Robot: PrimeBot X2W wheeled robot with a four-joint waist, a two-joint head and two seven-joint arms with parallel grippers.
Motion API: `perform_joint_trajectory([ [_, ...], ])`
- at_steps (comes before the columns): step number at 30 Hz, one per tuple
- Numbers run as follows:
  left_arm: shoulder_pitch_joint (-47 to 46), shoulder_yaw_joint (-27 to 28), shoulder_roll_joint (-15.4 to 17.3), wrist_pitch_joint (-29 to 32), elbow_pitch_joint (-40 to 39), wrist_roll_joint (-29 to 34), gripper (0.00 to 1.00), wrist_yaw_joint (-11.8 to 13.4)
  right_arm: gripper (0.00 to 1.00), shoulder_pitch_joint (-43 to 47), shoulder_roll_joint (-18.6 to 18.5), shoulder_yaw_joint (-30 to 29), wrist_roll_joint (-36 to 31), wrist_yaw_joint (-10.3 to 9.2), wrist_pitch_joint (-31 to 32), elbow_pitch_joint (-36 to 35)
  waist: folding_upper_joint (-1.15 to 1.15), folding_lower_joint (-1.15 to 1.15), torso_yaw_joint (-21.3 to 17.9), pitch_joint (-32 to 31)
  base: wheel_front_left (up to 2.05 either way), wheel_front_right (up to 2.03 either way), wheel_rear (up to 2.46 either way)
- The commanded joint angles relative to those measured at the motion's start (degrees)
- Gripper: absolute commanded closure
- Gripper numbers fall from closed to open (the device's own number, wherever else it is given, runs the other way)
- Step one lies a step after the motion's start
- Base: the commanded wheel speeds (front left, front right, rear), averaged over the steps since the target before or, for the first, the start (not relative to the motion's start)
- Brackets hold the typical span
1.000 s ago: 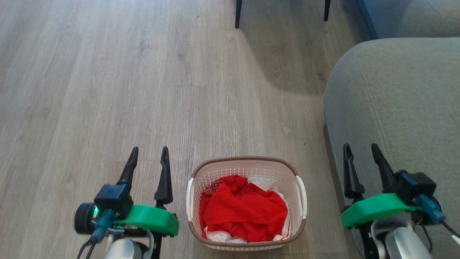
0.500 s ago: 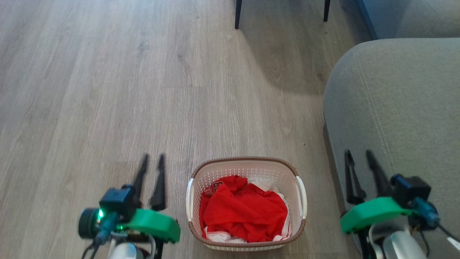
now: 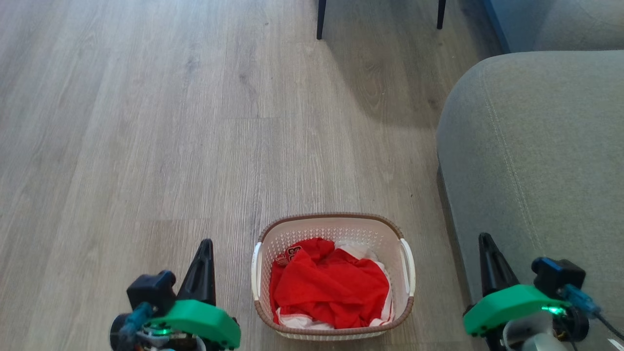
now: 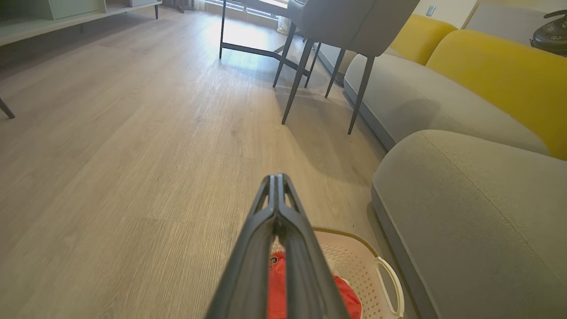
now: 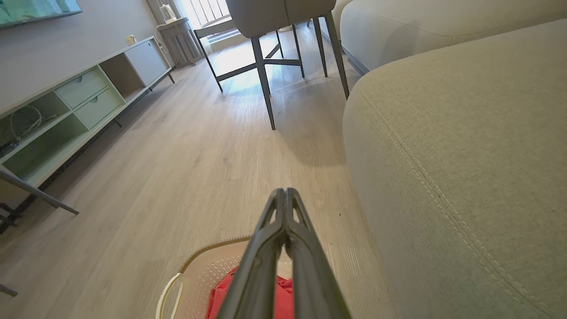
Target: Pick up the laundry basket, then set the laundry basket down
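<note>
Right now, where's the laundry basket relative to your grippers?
In the head view the laundry basket sits on the wood floor at bottom centre, between the left gripper and right gripper, with the grey sofa on its right.

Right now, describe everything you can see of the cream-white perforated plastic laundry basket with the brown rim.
The cream-white perforated plastic laundry basket is small and rounded-rectangular, with a brown woven-look rim and two white side handles. It stands upright on the grey wood-look floor, beside the grey fabric sofa with a strip of floor between them. Crumpled red and white clothing lies inside. The left gripper and right gripper, both shut, flank it without touching it.
</note>
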Motion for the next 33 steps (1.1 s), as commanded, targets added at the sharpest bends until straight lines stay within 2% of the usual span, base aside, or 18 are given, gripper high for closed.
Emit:
perform_joint_trajectory([
  [1, -2.74, 1.15, 0.33, 0.30, -1.54, -1.62, 1.00, -0.52, 1.00, -2.54, -0.43, -0.54, 1.56, 0.04, 0.30, -1.69, 0.00, 0.00, -0.03, 0.00, 0.00, 0.00, 0.00],
  [33, -4.73, 5.68, 1.14, 4.72, 0.20, -22.85, 1.00, -3.69, 1.00, -3.87, -1.06, -2.66, 21.72, 0.15, 4.90, -1.11, 0.00, 0.00, -0.84, -0.09, 0.00, 0.00, 0.00],
])
